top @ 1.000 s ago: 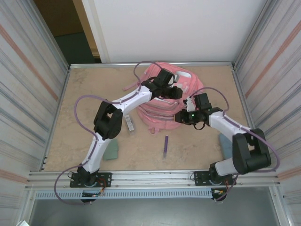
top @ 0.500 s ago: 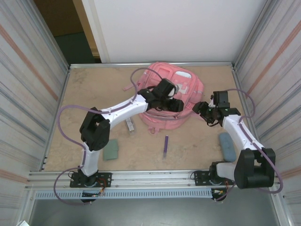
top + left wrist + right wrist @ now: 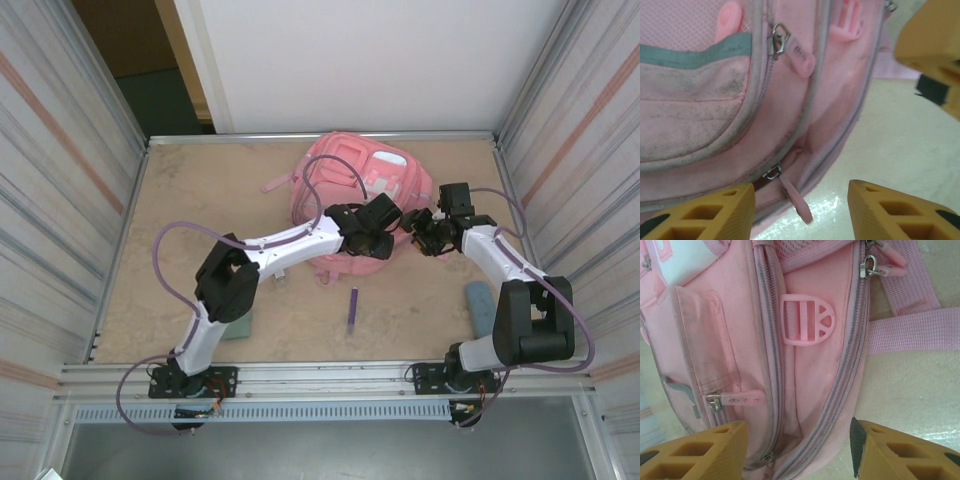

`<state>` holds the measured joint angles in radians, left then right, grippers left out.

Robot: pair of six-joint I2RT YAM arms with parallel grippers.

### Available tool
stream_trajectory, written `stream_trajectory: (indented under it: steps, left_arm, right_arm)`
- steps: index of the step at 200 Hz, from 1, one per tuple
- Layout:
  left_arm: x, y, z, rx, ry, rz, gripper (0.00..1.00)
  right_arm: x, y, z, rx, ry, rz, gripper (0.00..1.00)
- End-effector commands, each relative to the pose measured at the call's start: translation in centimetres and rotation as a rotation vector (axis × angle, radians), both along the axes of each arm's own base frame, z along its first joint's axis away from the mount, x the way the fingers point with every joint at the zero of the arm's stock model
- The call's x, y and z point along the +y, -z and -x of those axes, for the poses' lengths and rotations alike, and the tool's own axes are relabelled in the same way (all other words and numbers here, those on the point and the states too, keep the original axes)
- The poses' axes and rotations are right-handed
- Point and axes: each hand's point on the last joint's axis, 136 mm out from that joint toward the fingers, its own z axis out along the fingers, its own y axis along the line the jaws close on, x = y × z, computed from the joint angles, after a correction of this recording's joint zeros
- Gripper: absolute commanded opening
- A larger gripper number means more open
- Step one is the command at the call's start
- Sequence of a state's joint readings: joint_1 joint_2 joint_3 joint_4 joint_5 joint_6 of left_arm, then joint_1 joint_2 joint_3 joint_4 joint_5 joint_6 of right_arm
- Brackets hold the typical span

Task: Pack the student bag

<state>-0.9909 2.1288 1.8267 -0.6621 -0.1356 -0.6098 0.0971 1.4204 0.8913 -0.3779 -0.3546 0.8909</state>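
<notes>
While your left gripper (image 3: 800, 212) hangs over the near right part of the student bag (image 3: 350, 175), its two yellow fingers (image 3: 705, 212) are spread wide apart and hold nothing. In the left wrist view, a small pink zip pull (image 3: 796, 199) on the bag's edge lies under the gap between them. Your right gripper (image 3: 797, 452) is just beside the left one, at the bag's right edge. Its fingers are spread wide too, with nothing in them. In front of it you can see a pink plastic buckle (image 3: 807, 320) between two zip lines, and a pink strap (image 3: 912, 330) lying on the table (image 3: 200, 190). The bag lies flat at the far middle of the table. Nearer to you, a purple pen (image 3: 352, 310) lies alone, with a blue thing (image 3: 482, 305) to its right and a green-grey thing (image 3: 238, 318) to its left.
</notes>
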Motion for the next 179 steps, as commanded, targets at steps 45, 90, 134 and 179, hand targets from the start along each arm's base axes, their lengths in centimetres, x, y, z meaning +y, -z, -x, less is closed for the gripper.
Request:
stream_trajectory:
  steps: [45,90,134,179]
  left_arm:
    - [0.1,2.0,-1.6,-0.038,-0.049,-0.040,0.23]
    - [-0.6,0.5,-0.3,-0.025,0.010,0.037,0.00]
    - [-0.7,-3.3,0.7,-0.068,0.064,0.147,0.00]
    - [-2.0,-6.4,1.2,-0.113,0.137,0.258,0.00]
  right_arm:
    - [1.6,-0.5,-1.5,0.013,0.042,-0.076,0.54]
    - [1.9,0.7,-1.3,0.104,0.117,-0.057,0.53]
    - [4.4,2.0,-1.6,0.160,0.074,-0.124,0.54]
    - [6.6,3.0,-1.8,0.179,0.022,-0.166,0.49]
